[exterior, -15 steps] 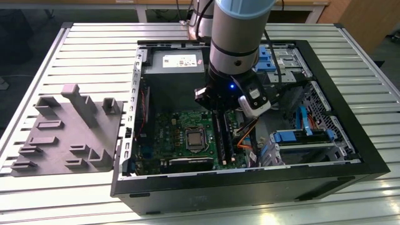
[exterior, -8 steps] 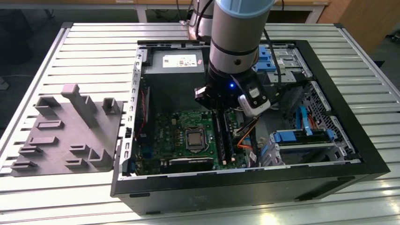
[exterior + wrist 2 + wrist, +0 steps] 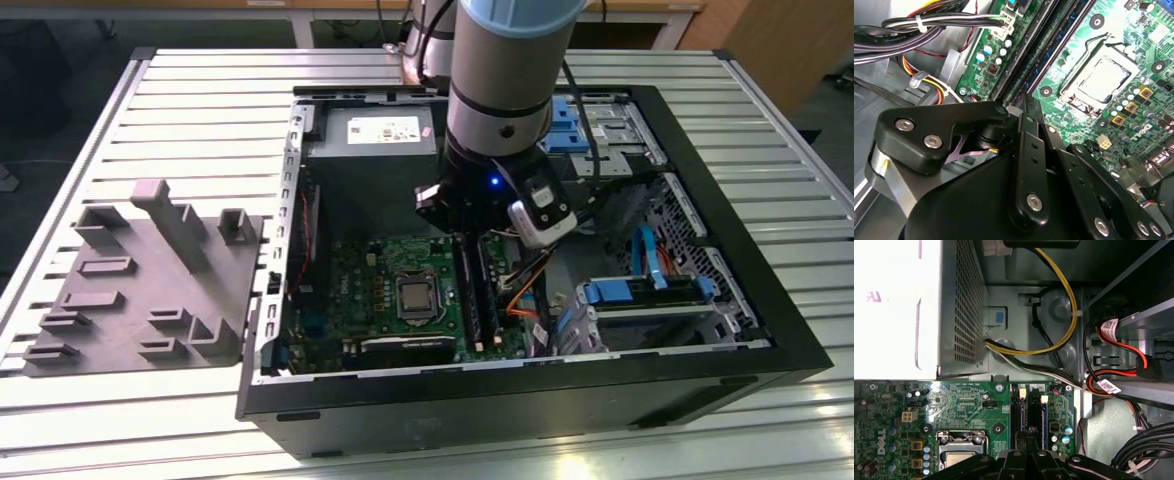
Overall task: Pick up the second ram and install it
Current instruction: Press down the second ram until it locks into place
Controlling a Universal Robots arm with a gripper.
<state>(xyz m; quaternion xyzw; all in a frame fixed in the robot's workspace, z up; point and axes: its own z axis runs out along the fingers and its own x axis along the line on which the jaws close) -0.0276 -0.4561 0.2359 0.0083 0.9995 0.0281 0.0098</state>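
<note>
My claw point(image 3: 467, 240) is down inside the open case point(image 3: 747, 300) on the slatted table point(image 3: 174, 75), over the memory slots point(image 3: 474, 290) beside the processor socket point(image 3: 418, 297).

Contents of the case: green board point(image 3: 374, 285), grey power supply point(image 3: 374, 140) at the far end, drive bays with blue latches point(image 3: 627, 290) toward the exterior view's right, and orange and red cables point(image 3: 527, 285) between bays and board.

In the first wrist view a ram stick point(image 3: 1021, 415) stands seated in one slot, with a blue slot point(image 3: 1043, 417) next to it. My fingers point(image 3: 1026, 150) come together to a narrow point in the second wrist view. Whether they are holding the second ram I cannot tell; the linkage hides the tips.

A grey holder point(image 3: 147, 280) lies on the table at the exterior view's left. White labels hang on the red cables point(image 3: 1106, 330); their print is too small to make out.
</note>
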